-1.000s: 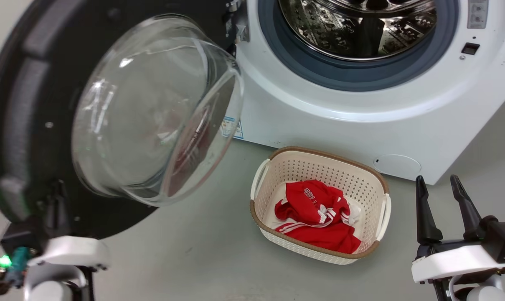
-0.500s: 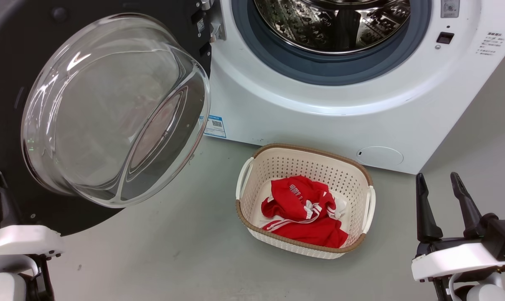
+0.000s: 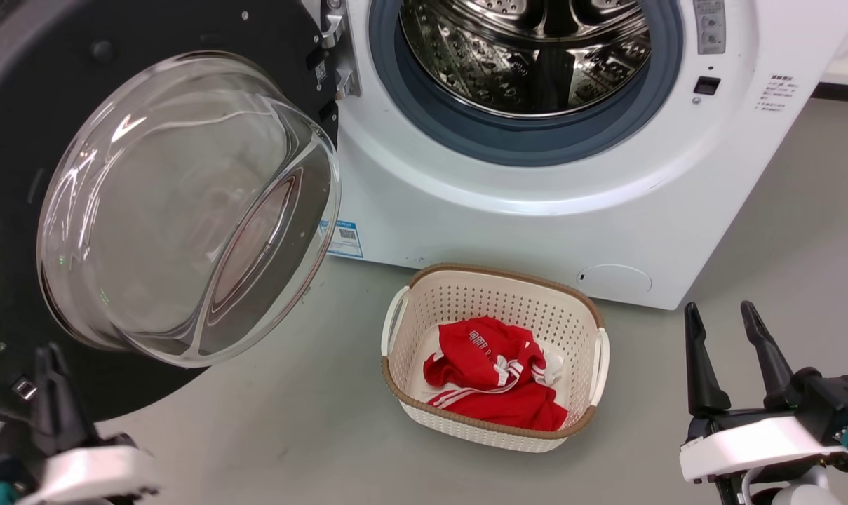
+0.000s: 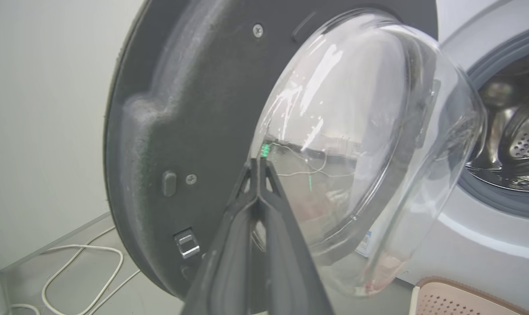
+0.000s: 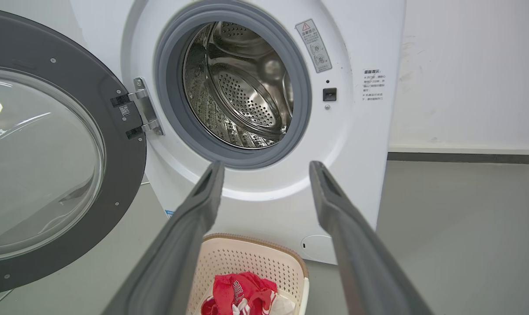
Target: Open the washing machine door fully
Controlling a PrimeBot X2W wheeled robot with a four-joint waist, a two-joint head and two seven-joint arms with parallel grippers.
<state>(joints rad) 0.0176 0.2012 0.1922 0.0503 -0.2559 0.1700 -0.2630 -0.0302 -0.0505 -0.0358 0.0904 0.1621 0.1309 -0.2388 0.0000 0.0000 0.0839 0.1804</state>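
Door: the door stands swung wide to the left of the machine, its inner black face and glass bowl turned outward. It hangs on the hinge at the left edge of the machine's opening.
Machine: the drum is fully uncovered, and nothing lies across the opening.
Left gripper: the left gripper is clenched on nothing, its two fingers pressed together. It points at the door's inner face by the rim of the glass bowl, left of the machine. I cannot tell whether the tips touch the door.
Right gripper: the right gripper is released and empty, with its fingers spread. It hangs in front of the machine, well apart from the door.
Basket: the basket sits on the floor just in front of the machine with a red garment inside, out of the door's path.
Step in hand: this looks like the last of the swing, with the door at or near its full opening.
Next move: if any travel is left, a light push from the closed fingers on the black face, not the glass, should finish it. The push should follow the hinge's arc away from the machine's opening. If no travel is left, the left gripper should draw back.
Watch for: the wall lies close behind the door, left of the machine, so a hard push may knock the door against it.
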